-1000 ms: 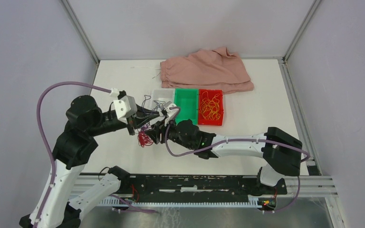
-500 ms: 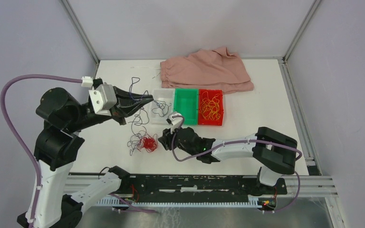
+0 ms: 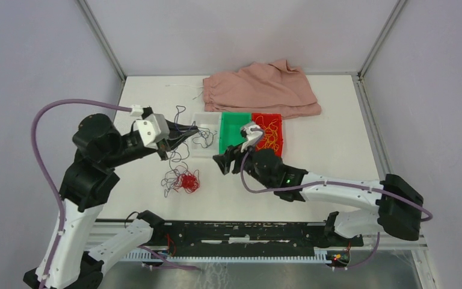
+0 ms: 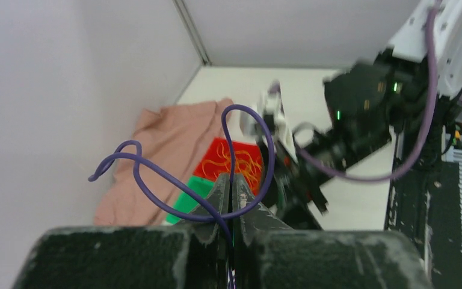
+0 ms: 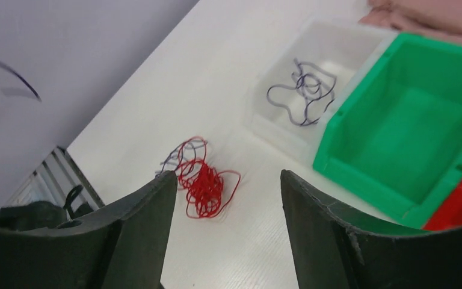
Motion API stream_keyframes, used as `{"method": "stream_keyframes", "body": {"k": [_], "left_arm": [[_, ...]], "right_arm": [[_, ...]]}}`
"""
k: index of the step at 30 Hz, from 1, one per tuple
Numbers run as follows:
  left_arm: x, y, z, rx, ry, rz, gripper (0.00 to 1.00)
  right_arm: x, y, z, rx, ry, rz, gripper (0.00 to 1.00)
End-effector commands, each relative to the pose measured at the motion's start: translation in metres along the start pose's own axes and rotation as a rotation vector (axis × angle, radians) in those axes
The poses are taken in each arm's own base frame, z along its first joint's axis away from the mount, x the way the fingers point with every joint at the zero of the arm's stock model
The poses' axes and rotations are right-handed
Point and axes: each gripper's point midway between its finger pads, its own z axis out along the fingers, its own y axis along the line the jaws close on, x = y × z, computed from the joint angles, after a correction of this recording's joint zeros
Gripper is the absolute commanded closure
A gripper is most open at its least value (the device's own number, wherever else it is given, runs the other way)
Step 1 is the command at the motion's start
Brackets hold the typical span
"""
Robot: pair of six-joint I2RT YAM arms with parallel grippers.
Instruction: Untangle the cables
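Lit brightly and evenly from overhead, in soft white light without glare on the table (image 3: 337, 138). Threw only faint, pale shadows beside the arms (image 3: 90, 180). In the left wrist view, kept the purple cable (image 4: 240, 108) fairly crisp yet smeared the right arm (image 4: 361, 102) and pink cloth (image 4: 168, 138) behind; the top view stayed sharp, foregrounds dark.

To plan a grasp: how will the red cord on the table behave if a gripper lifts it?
Probably floppy: the red cord lies in a loose, crumpled heap. Likely light, since it is very thin. It may drag the purple cord along, because their loops overlap.
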Motion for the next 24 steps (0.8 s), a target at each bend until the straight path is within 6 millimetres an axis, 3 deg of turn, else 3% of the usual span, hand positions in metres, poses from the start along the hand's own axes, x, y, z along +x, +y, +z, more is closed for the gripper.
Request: {"method": "stream_keyframes", "body": {"k": [1, 5, 12, 17, 24], "left_arm": [[0.042, 0.004, 0.014, -0.015, 0.049, -0.003, 0.97], [0.083, 0.011, 0.037, -0.014, 0.101, -0.048, 0.97], [0.147, 0.055, 0.083, -0.115, 0.199, -0.044, 0.97], [0.189, 0.085, 0.112, -0.170, 0.248, -0.083, 0.97], [0.240, 0.126, 0.137, -0.218, 0.281, -0.154, 0.97]], "right_arm": [[-0.052, -0.022, -0.016, 0.096, -0.072, -0.014, 0.29], [-0.065, -0.058, -0.035, 0.228, -0.083, -0.013, 0.31], [-0.072, -0.099, -0.068, 0.344, -0.134, 0.013, 0.33], [-0.069, -0.109, -0.080, 0.371, -0.135, -0.006, 0.35], [-0.065, -0.116, -0.087, 0.377, -0.145, -0.032, 0.36]]}}
